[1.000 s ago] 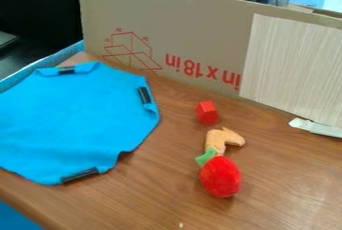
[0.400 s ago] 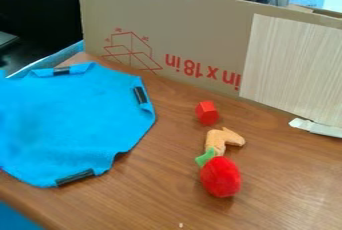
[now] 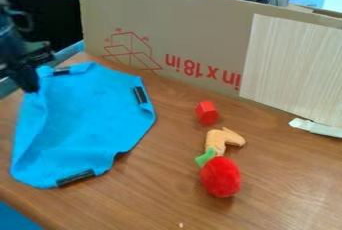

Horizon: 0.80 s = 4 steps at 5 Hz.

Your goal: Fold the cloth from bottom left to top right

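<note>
Cloth spreads over the left of the bench in the camera view, its left edge gathered at the gripper, fingers closed on it. I judge it light, soft and floppy, so I'd pinch a good fold near the corner, away from the dark strips, lest it slip.

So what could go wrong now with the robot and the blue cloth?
The blue cloth might slip from the black gripper, which is right at its upper left edge. The fold could come out crooked, since the cloth's left side looks creased. And if the cloth swings far to the right, it might bump the red block.
</note>
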Each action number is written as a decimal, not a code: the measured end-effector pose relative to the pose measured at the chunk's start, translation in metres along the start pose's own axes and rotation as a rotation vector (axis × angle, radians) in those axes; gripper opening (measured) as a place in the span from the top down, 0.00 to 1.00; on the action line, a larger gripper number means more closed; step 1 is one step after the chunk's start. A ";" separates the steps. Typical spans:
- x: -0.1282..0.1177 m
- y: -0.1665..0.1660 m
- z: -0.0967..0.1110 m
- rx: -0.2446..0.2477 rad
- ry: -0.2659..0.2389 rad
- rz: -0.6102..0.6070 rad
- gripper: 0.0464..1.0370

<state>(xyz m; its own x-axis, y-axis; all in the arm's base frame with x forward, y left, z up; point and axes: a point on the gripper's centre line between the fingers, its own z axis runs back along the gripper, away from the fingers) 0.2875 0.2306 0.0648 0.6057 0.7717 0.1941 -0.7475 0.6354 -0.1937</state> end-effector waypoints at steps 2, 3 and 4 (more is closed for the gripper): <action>-0.007 -0.059 0.000 0.007 0.017 0.039 1.00; -0.013 -0.079 -0.009 0.022 0.034 0.049 1.00; -0.016 -0.098 -0.019 0.035 0.059 0.062 1.00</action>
<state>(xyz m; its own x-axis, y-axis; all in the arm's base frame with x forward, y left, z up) 0.3561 0.1561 0.0626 0.5719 0.8106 0.1257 -0.7927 0.5855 -0.1695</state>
